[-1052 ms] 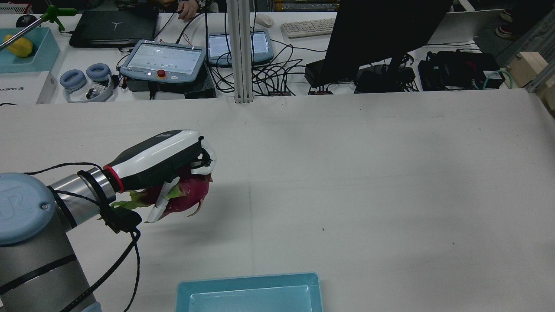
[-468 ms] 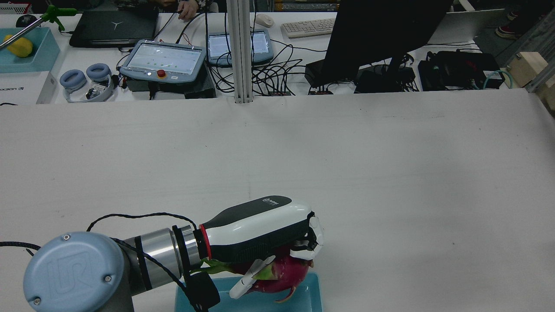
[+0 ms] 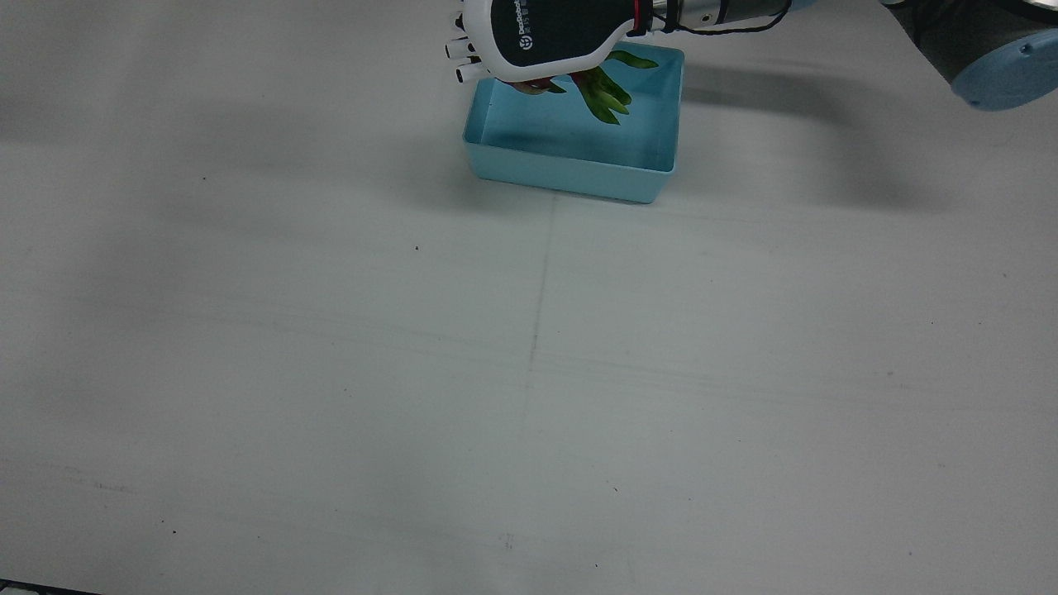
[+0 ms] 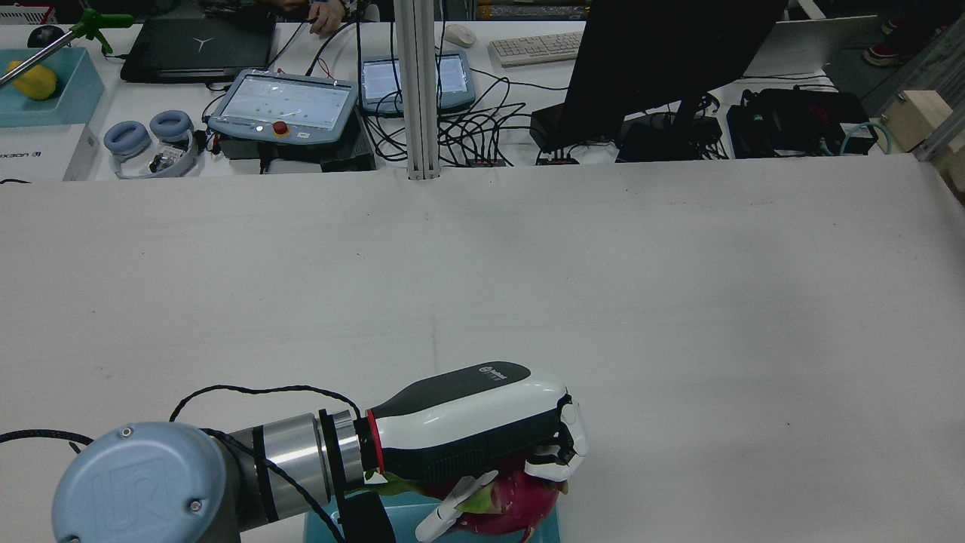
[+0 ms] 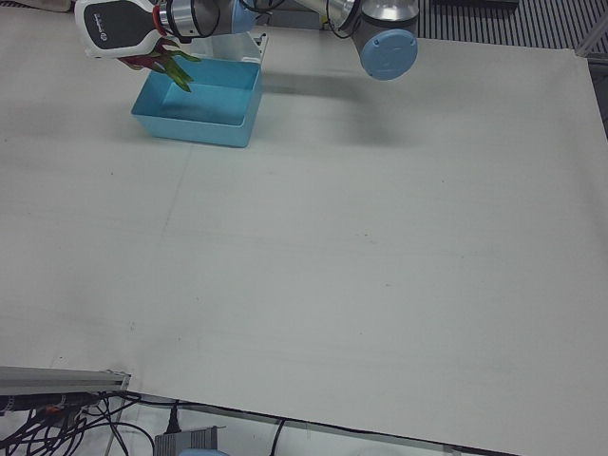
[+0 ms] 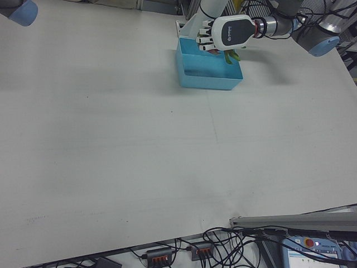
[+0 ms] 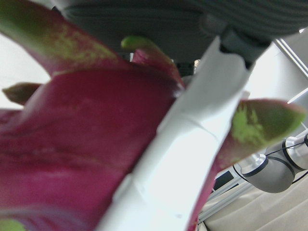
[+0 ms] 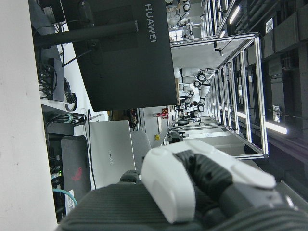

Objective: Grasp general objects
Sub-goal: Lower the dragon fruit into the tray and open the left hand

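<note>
My left hand (image 4: 467, 430) is shut on a magenta dragon fruit (image 4: 513, 498) with green scales and holds it over the light blue tray (image 3: 570, 169) at the near edge of the table by the robot. In the front view the hand (image 3: 545, 37) covers the tray's back left part, and the fruit's green leaves (image 3: 607, 95) hang below it. The left hand view is filled by the fruit (image 7: 72, 144) with a white finger (image 7: 183, 159) across it. Only part of my right hand (image 8: 192, 192) shows, in its own view.
The tray (image 5: 195, 128) shows nothing in it but the fruit held above. Teach pendants (image 4: 283, 105), cables and a black monitor (image 4: 663, 60) stand on the desk beyond the table's far edge. The right arm's blue elbow cap (image 6: 22, 11) is at the right-front view's top left.
My left hand has carried the dragon fruit from the left middle of the table toward the near edge and to the right, to above the blue tray. In the last half second it moved slightly further right.
</note>
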Robot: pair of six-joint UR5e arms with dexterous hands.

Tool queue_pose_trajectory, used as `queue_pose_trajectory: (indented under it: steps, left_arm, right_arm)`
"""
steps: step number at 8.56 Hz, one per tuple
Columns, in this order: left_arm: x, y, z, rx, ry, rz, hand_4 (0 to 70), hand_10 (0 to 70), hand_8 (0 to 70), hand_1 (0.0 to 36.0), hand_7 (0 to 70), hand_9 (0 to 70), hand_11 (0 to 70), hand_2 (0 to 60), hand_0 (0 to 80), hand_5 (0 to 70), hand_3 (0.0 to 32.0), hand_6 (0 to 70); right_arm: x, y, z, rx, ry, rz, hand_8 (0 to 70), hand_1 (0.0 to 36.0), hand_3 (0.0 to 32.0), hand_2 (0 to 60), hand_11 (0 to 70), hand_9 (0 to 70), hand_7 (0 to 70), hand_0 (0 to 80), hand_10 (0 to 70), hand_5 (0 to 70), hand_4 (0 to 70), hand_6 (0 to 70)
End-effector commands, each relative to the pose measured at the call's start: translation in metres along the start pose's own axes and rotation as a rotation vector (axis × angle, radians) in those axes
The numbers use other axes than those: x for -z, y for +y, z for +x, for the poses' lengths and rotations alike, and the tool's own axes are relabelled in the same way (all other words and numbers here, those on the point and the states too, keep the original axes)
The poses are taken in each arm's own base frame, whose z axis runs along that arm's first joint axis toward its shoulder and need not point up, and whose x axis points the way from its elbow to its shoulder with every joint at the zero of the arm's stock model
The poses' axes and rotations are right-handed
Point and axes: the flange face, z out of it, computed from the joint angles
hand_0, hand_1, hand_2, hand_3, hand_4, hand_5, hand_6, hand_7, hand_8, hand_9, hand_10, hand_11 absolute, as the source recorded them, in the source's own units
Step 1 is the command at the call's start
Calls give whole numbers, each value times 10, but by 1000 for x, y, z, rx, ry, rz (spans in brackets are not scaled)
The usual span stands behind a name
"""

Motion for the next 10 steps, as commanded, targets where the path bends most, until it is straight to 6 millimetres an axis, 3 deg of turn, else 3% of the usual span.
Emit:
queue_pose_trajectory:
  steps: [1,2,3,4,5,6,7,8,9,10]
  left_arm:
    - [5,9,-10,13,-83,-23,700,556,415,360,700,533,700,600,800,700,0,700]
    - [9,7,-11,13,-106,-13,371,355,179,360,700,266,546,600,800,700,0,652]
    - [15,1,-12,3,-125,-13,222,152,75,360,700,166,276,600,800,700,0,428]
    - [16,1,-12,-11,-133,-10,139,23,44,360,622,110,92,600,800,700,0,274]
    - [17,1,-12,-12,-135,-13,124,13,41,360,570,100,79,600,800,700,0,258]
    - [17,1,-12,-13,-137,-19,117,10,43,360,603,106,74,600,800,700,0,268]
    - [16,1,-13,-12,-139,-20,146,7,52,360,684,122,69,600,800,700,0,313]
    - [17,1,-13,-12,-140,-20,219,15,58,360,700,126,79,600,800,700,0,343]
    - [17,1,-13,-11,-140,-20,228,44,61,360,700,134,120,600,800,700,0,357]
    - [17,-1,-12,-13,-139,-16,250,41,65,360,700,145,115,600,800,700,0,377]
  right_arm:
    - [0,0,0,0,0,-1,0,0,0,0,0,0,0,0,0,0,0,0]
    - [0,0,0,0,0,-1,0,0,0,0,0,0,0,0,0,0,0,0]
    - [0,0,0,0,0,1,0,0,0,0,0,0,0,0,0,0,0,0]
    - [-1,0,0,0,0,-1,0,0,0,0,0,0,0,0,0,0,0,0]
    - [0,0,0,0,0,1,0,0,0,0,0,0,0,0,0,0,0,0]
    - [0,0,0,0,0,-1,0,0,0,0,0,0,0,0,0,0,0,0]
    - [0,0,0,0,0,-1,0,0,0,0,0,0,0,0,0,0,0,0]
    - [0,0,0,0,0,-1,0,0,0,0,0,0,0,0,0,0,0,0]
    - [0,0,0,0,0,1,0,0,0,0,0,0,0,0,0,0,0,0]
    - [0,0,0,0,0,-1,0,0,0,0,0,0,0,0,0,0,0,0]
